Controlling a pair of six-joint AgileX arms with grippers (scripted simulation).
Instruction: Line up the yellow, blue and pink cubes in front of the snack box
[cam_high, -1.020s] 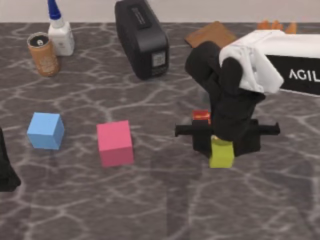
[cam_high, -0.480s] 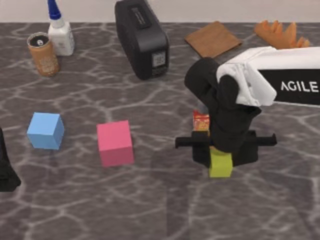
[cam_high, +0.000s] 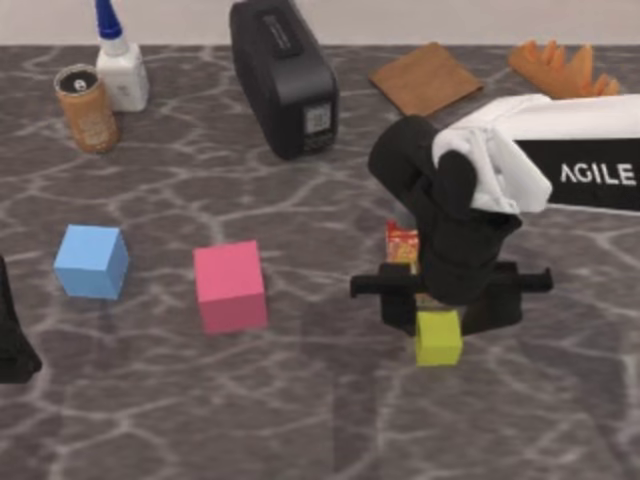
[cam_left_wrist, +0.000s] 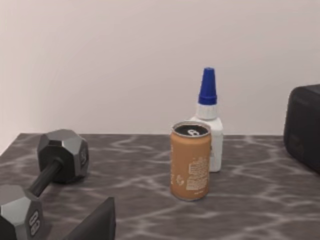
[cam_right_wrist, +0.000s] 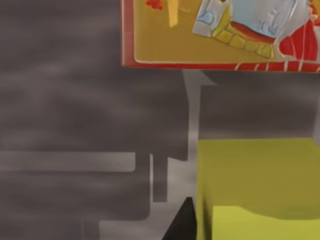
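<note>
Hovering over the small lime-yellow matte cube, the right pincer appears to stand wide, its jaws apart from the cube, which sits on the dark marbled worktop just in front of the small red-topped snack box. Judgement: lift straight up to avoid nudging it. The large pink matte cube and light-blue matte cube wait at left; the left pincer is parked, state indeterminable.

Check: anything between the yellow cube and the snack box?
Nothing. In the right wrist view only bare table and shadow separate the yellow cube from the snack box. From the top view the right claw hides that stretch.
</note>
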